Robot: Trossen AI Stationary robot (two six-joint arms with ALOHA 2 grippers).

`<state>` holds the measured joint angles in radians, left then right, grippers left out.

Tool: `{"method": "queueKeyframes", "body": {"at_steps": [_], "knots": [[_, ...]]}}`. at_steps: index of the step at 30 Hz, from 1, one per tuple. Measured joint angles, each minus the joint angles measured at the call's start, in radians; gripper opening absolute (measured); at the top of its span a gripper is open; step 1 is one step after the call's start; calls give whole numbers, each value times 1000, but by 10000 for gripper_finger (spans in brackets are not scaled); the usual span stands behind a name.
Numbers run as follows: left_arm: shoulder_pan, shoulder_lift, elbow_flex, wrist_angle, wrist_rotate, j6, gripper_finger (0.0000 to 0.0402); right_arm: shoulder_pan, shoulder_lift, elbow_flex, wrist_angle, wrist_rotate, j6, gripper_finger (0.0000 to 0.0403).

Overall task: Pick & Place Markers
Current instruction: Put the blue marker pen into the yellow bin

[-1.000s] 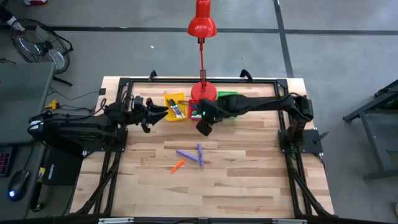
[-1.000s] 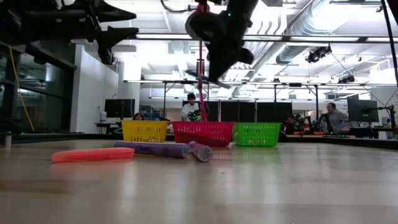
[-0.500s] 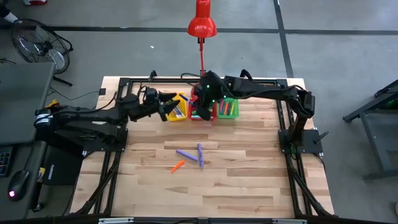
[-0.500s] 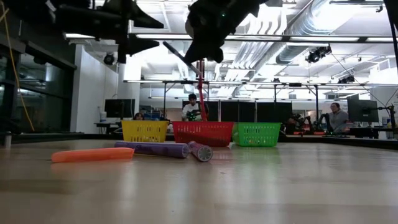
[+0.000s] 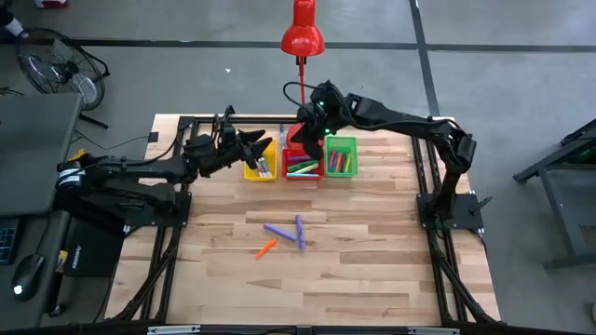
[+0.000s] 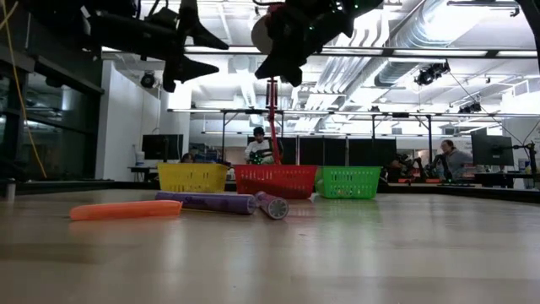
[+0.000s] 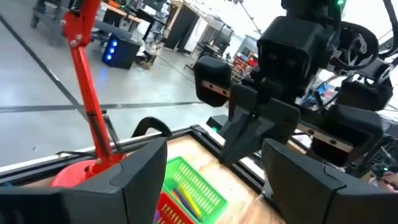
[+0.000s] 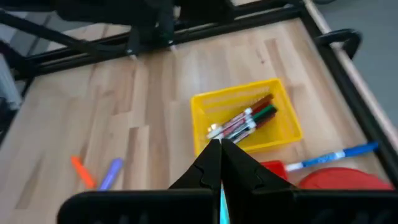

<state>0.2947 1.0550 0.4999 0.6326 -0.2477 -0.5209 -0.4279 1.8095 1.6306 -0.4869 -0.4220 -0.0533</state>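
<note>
My right gripper (image 5: 304,141) hovers above the red bin (image 5: 303,167), shut and empty, fingertips (image 8: 219,146) pointing down. My left gripper (image 5: 253,149) hangs open above the yellow bin (image 5: 264,164), with nothing between its fingers (image 7: 217,186). Two purple markers (image 5: 277,229) (image 5: 300,232) and an orange one (image 5: 265,248) lie flat mid-table. All three bins hold several markers; the green bin (image 5: 341,156) is the rightmost. A blue marker (image 8: 339,154) lies on the table behind the bins. My right gripper holds nothing between its two shut fingers. Only a thin strip of a cyan marker in the red bin shows past them, and the fingers hide the rest. The fingers slant down from above, lifted clear, over the bins.
The red lamp stands at the far edge, its base (image 5: 305,138) right behind the red bin and its pole (image 6: 272,127) rising between the two grippers. A black frame rail (image 5: 279,119) runs along the far edge. Bare wood lies around the three loose markers.
My right gripper moved from mid-table toward the far edge, rose and turned, ending empty over the red bin. My left gripper moved toward the table's right, reaching above the yellow bin. The three markers on the table stayed put.
</note>
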Motion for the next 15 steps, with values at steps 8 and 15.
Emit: {"method": "queueKeyframes", "body": {"at_steps": [8,15], "knots": [[0,0,0,-7,-39,-2,259,-5,0,0,-29,-17,-38,1],[1,0,0,-10,-80,0,259,-7,0,0,-63,27,-43,1]]}}
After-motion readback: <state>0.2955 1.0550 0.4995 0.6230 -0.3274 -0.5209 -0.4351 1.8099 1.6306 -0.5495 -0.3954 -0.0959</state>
